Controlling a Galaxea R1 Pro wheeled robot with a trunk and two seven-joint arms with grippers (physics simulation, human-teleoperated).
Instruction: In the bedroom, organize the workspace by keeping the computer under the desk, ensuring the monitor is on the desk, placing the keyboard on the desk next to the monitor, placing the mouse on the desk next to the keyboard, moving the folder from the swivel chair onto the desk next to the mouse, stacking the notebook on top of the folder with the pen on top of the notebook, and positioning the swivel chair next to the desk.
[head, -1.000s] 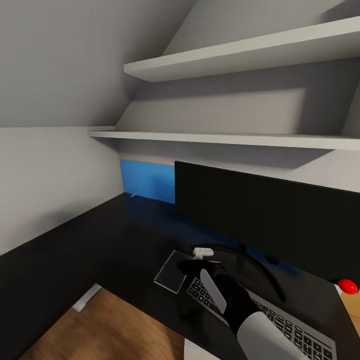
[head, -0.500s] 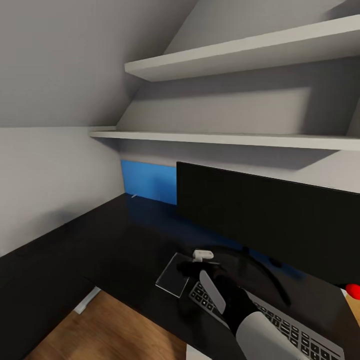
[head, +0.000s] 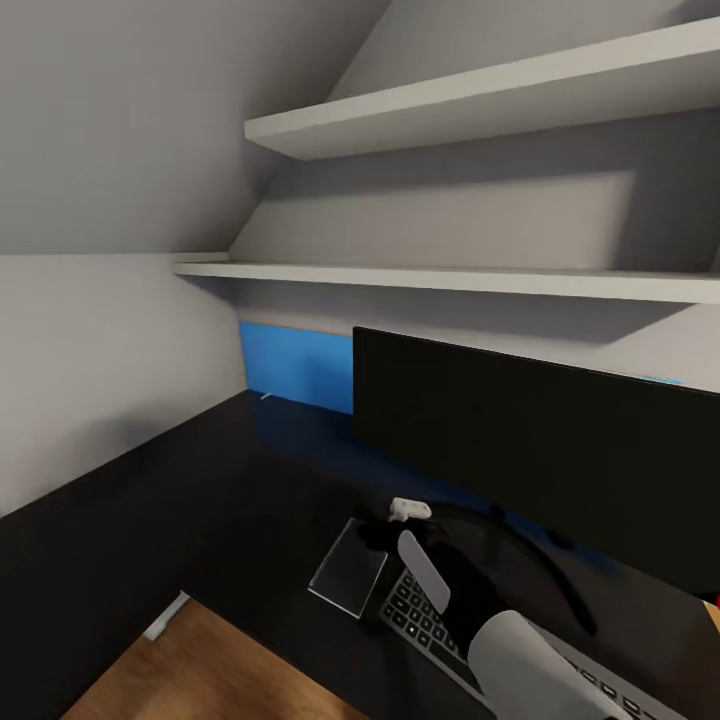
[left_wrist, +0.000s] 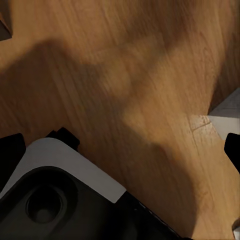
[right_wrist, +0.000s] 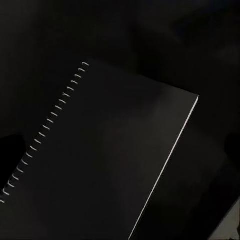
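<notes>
We see the monitor (head: 540, 450) and keyboard (head: 440, 615) already on the dark counter (head: 200, 500), a spiral notebook (right_wrist: 105, 155) just ahead of our right tool (head: 405, 525), whose grip we cannot tell, while folder, pen and chair seemingly remain.

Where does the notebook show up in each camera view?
Head view: the notebook lies low in the centre on the black desk, left of the keyboard.
Right wrist view: the notebook lies flat on the desk, spiral binding along one edge.
Left wrist view: wood floor.
Shared landmark: the black desk; the wood floor links head and left wrist views.
</notes>
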